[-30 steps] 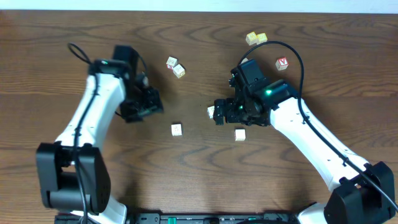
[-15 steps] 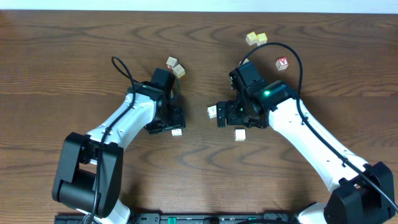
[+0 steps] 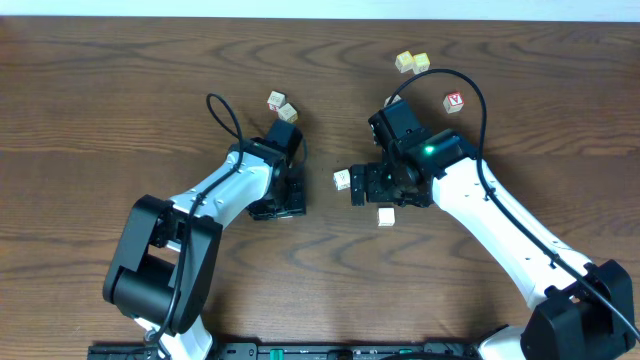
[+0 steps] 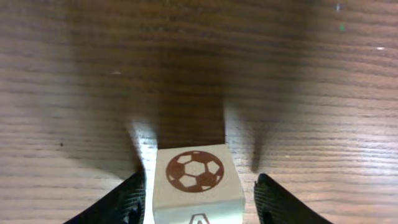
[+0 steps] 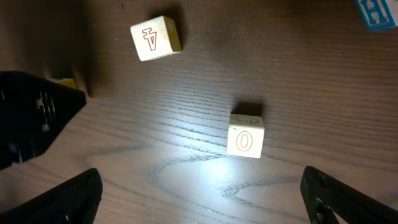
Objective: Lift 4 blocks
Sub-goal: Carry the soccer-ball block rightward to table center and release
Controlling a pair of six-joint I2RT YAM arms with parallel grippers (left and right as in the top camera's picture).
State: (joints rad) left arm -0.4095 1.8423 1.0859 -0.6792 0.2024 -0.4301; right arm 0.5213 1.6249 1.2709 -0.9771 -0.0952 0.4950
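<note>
A small pale wooden alphabet cube printed with a brown football [image 4: 198, 180] sits at the bottom centre of the left wrist view, flat on the dark wooden table [image 4: 199, 56]. The left gripper [image 4: 199, 193] straddles it: the two black fingers [image 4: 126, 202] stand apart on either side, close to the cube's side faces, with a thin gap showing on the right, so no clamp is seen yet. From overhead, the left arm [image 3: 215, 190] reaches from the lower left of the frame to the middle, elbow bent, its wrist turned down over the cube and hiding it. The right arm [image 3: 500, 230] comes in from the lower right. The right gripper [image 3: 360, 186] hangs well above the table with jaws spread wide and empty, a second pale cube [image 3: 342, 179] just left of it and a third pale cube [image 3: 385, 216] just below. The cubes look light, rigid and smooth-faced, hardly fragile but apt to twist or slip from an off-centre pinch. The safest hold is likely square on two opposite flat sides, low and centred.
</note>
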